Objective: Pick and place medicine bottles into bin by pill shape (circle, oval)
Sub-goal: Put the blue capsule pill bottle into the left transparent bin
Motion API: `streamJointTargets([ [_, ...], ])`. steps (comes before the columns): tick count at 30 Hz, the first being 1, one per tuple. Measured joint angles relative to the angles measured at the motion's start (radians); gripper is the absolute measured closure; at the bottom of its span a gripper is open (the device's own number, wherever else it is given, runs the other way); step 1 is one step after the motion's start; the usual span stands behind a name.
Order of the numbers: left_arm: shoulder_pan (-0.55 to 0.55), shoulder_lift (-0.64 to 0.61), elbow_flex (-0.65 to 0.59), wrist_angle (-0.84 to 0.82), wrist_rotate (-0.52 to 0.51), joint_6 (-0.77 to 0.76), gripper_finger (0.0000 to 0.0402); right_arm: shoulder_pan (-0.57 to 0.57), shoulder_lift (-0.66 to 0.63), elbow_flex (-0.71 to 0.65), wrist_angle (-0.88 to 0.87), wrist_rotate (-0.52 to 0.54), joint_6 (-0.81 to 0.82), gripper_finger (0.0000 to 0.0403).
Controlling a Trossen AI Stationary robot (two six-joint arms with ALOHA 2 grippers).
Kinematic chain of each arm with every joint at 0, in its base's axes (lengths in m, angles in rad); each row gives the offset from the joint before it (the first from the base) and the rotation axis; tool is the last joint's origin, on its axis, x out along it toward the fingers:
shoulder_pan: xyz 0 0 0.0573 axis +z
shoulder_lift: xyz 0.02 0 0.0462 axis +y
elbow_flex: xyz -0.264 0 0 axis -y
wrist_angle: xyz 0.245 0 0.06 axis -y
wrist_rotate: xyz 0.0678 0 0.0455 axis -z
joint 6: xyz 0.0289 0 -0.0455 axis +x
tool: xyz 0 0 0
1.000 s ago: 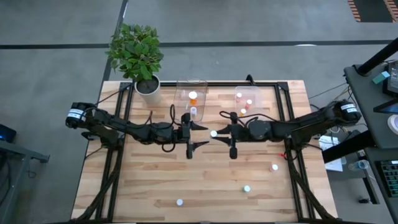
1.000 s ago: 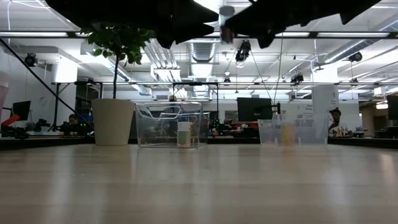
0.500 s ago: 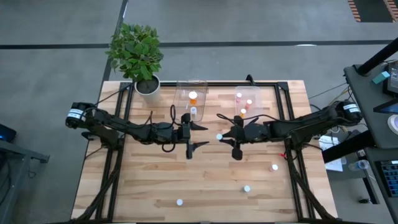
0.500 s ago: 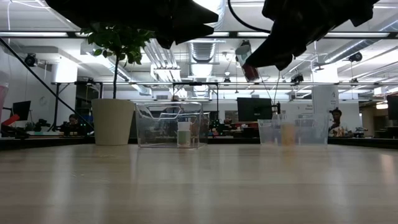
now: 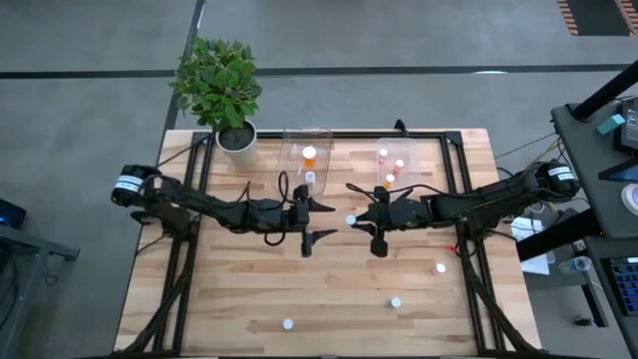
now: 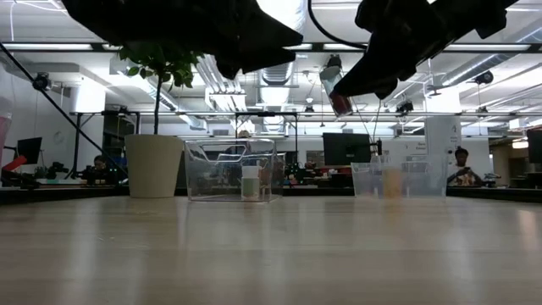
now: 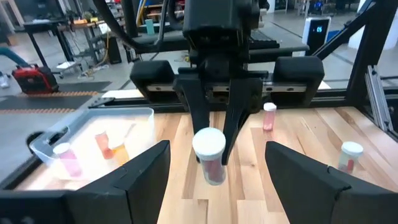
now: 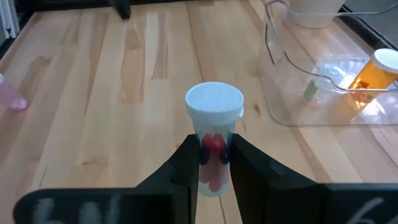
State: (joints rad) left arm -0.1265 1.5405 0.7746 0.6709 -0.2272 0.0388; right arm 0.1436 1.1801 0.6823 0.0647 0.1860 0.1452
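The table (image 5: 249, 289) is big, w/ two clear tubs (image 5: 305, 150) at the back. Left gripper (image 5: 317, 220) hangs mid-table, jaws wide, holding nothing. Right gripper (image 8: 210, 163) faces it, jaws narrow, pinching a bottle (image 8: 213, 137) up in the air, just under its white cap. It looks light, hard & smooth, so prob. slippery; best grabbed round the middle. More bottles (image 5: 396, 301) sit near the front.

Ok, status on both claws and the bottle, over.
Right claw shut on white-capped bottle, held above mid-table. Left claw open, facing it, empty. Nothing between bottle and the clear tubs.
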Motion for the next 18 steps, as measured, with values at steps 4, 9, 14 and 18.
streamJointTargets([
  [4, 0.0, 0.059, 0.002, 0.089, 0.0, -0.006, 0.0155, 0.0, 0.0, 0.0, 0.0, 0.0, 0.004, 0.0339],
  [9, 0.006, 0.106, 0.029, 0.107, 0.0, -0.003, 0.0155, 0.0, 0.0, 0.0, 0.0, 0.0, 0.005, 0.0339],
  [14, 0.016, 0.138, 0.052, 0.11, -0.001, -0.005, 0.0155, 0.0, 0.0, 0.0, 0.0, 0.0, 0.018, 0.0339],
  [18, 0.021, 0.164, 0.064, 0.149, 0.013, -0.006, 0.0155, 0.0, 0.0, 0.0, 0.0, 0.0, 0.02, 0.0339],
])
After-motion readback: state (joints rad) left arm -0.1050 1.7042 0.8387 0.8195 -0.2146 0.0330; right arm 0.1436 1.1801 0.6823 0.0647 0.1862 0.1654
